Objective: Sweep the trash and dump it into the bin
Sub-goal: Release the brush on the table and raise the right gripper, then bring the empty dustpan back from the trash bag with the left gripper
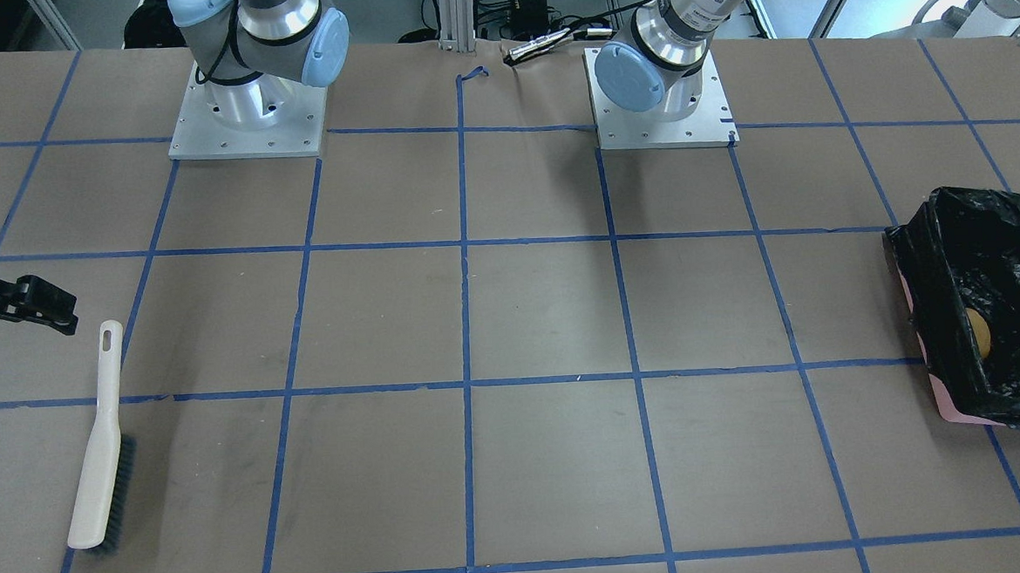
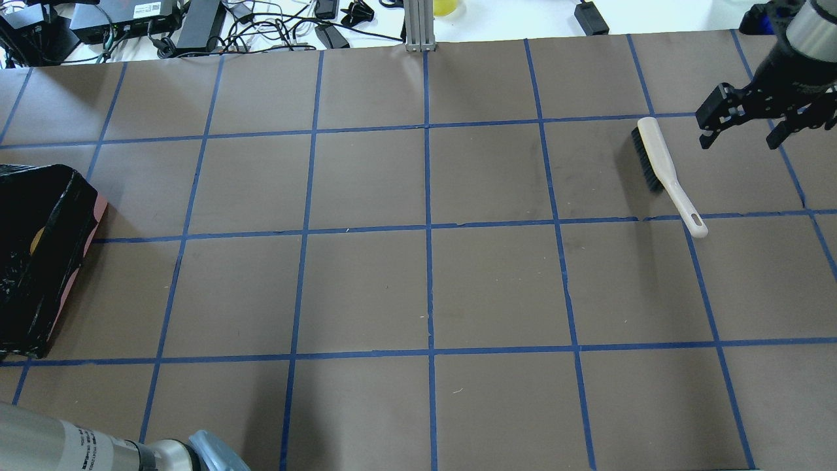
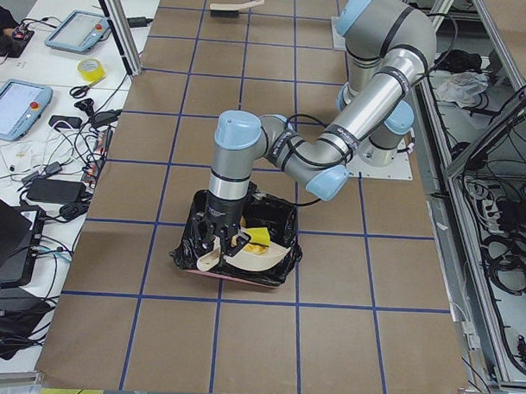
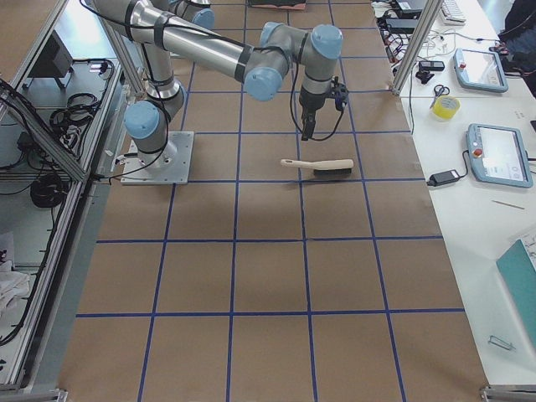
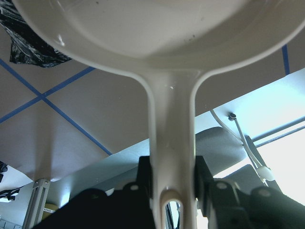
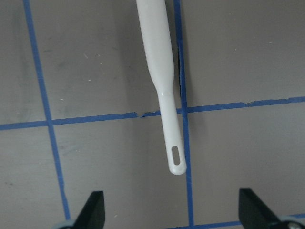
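Observation:
The bin [image 1: 947, 298], lined with a black bag and with its pink base showing, stands at the table's left end; it also shows in the overhead view [image 2: 39, 275] and the exterior left view [image 3: 192, 246]. My left gripper [image 5: 172, 174] is shut on the handle of the cream dustpan [image 5: 167, 57] [image 3: 252, 259], which it holds tilted over the bin. A yellow wedge [image 3: 257, 238] shows at the pan's mouth. A tan lump [image 1: 979, 332] lies inside the bin. The beige crust is hidden. My right gripper [image 2: 739, 140] is open and empty, just beyond the handle end of a cream brush [image 2: 664, 167].
The brush lies flat on the table at the right end, bristles on its side [image 1: 99, 439], its handle hole toward the right gripper [image 6: 177, 155]. The arm bases [image 1: 244, 117] stand at the robot's edge. Blue tape lines grid the brown table [image 2: 425, 288].

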Controlling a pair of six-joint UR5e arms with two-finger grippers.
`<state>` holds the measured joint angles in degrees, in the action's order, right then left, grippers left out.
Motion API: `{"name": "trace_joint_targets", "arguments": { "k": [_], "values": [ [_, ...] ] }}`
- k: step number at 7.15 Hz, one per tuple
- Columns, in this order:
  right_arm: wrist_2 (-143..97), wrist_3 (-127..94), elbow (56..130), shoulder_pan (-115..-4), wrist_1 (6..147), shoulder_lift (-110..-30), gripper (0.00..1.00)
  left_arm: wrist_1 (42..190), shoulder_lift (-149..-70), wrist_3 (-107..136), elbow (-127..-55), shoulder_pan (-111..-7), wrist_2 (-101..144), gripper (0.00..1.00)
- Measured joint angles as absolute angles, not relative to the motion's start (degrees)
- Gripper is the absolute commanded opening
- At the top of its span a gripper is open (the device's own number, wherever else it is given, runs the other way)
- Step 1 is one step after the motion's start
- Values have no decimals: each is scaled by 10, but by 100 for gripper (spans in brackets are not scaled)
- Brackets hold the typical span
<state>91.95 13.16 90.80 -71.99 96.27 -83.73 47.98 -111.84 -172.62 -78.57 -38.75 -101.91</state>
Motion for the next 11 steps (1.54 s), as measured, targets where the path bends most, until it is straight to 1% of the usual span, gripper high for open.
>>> {"name": "trace_joint_targets", "arguments": {
  "k": [2,4,6,11],
  "values": [
    [918,46,892,-809,931,-864,100,440,-1103,-1727,-811,-403,-1039,0],
    [911,19,890,-871,909,-876,100,392,-1087,-1727,-846,-417,-1059,0],
    [911,20,892,-884,897,-882,100,355,-1073,-1728,-877,-419,-1063,0],
    [905,23,896,-886,895,-885,100,299,-1055,-1730,-889,-428,-1087,0]
  ]
}}
